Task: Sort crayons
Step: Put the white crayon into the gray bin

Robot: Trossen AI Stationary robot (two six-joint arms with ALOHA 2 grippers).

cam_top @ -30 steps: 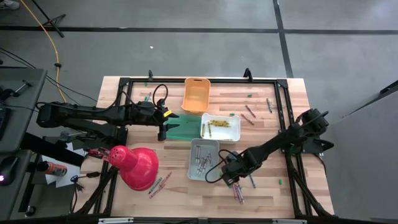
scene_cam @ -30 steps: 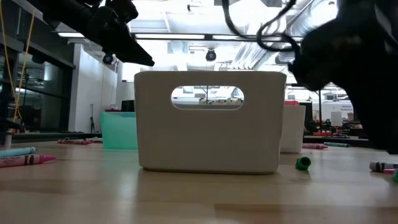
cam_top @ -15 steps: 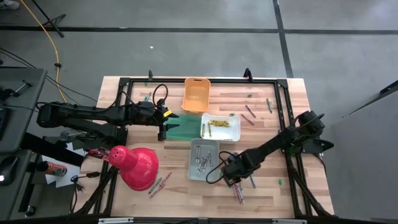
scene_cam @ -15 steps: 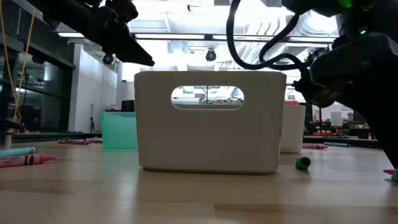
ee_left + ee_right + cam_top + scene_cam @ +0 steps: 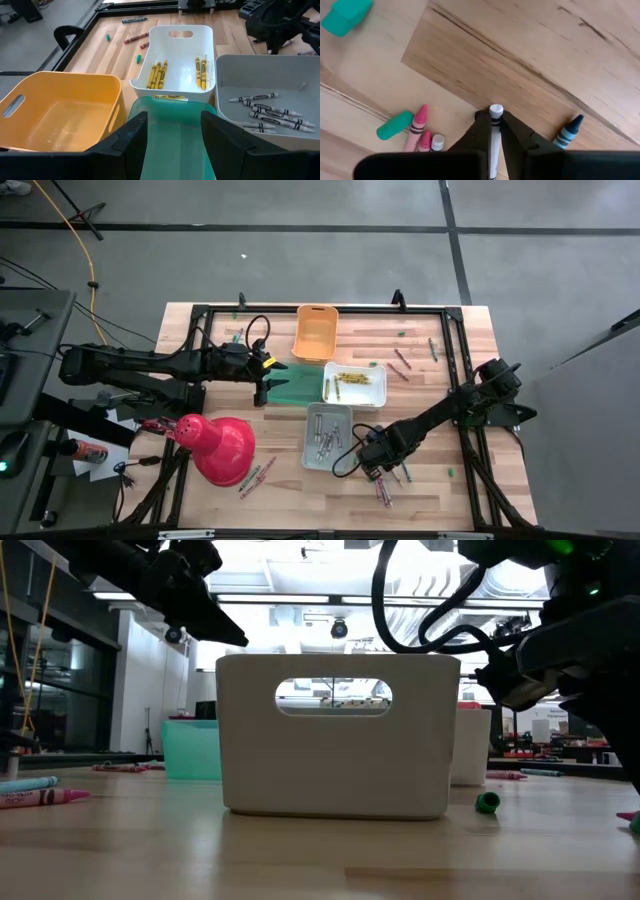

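I am in the middle of sorting. My right gripper (image 5: 494, 131) is pinching a thin white-tipped grey crayon (image 5: 495, 125) between its two dark fingers, with the tip poking out past them. In the high view this gripper (image 5: 378, 463) sits low in the frame, right of centre, just beside the open grey plastic bin (image 5: 309, 445) that already has grey crayons lying in it.

Under the held crayon, the bare wooden table (image 5: 530, 60) still has loose ones: two pink crayons (image 5: 416, 131), a blue crayon (image 5: 569, 131) and small green bits (image 5: 394, 125).

I think the pick is done, so the next move is to carry this crayon over the grey bin's rim and let it drop among the others there. I need to clear the wall of the bin first.

My left gripper (image 5: 172, 137) waits above the see-through green plastic bin (image 5: 175, 135) in the middle of the high view, its jaws wide apart and holding nothing. Near it sit the empty orange plastic bin (image 5: 60, 115) and the white plastic bin (image 5: 172, 50) with yellow crayons (image 5: 157, 75).
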